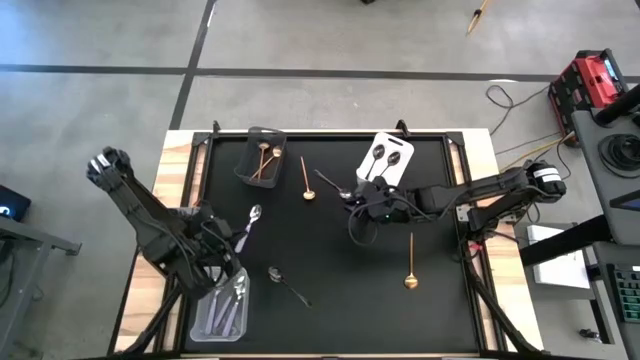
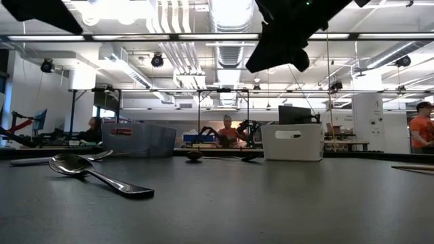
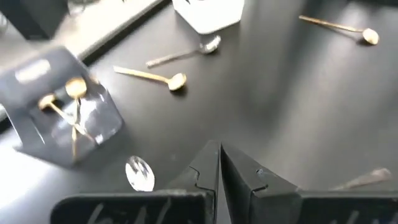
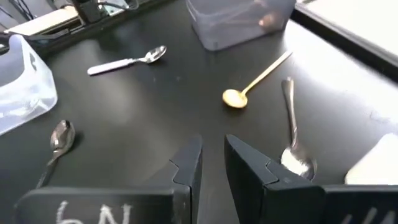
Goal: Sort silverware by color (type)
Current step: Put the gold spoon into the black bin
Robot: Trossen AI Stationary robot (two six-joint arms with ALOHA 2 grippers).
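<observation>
1. Loose spoons lie scattered on the black table (image 1: 330, 290): a gold spoon (image 1: 306, 181) just beside the dark bin, a dark spoon (image 1: 333, 184) between that gold one and the white bin, a second gold spoon (image 1: 411, 264) toward the right edge, a lilac-handled spoon (image 1: 248, 226) near the left arm, and another dark spoon (image 1: 288, 285) toward the front, well apart from the others.
2. The dark bin (image 1: 258, 157) at the back holds gold spoons.
3. The white bin (image 1: 385, 157), also at the back, holds two dark spoons.
4. The clear bin (image 1: 222, 306) at the front left holds lilac-handled spoons.
5. The right gripper (image 1: 361, 196) hangs above the table in front of the white bin, close to the bowl of the loose dark spoon near it. In its wrist view its fingers (image 4: 186, 163) stand a little apart with nothing between them, and that spoon lies just beside them, not touching.
6. The left gripper (image 1: 218, 235) hangs above the table just behind the clear bin, beside the lilac-handled spoon. In its wrist view its fingers (image 3: 208, 163) are pressed together and empty.
7. In the low view the front dark spoon lies nearest the camera, with both bins standing farther back and people in the room beyond.
</observation>
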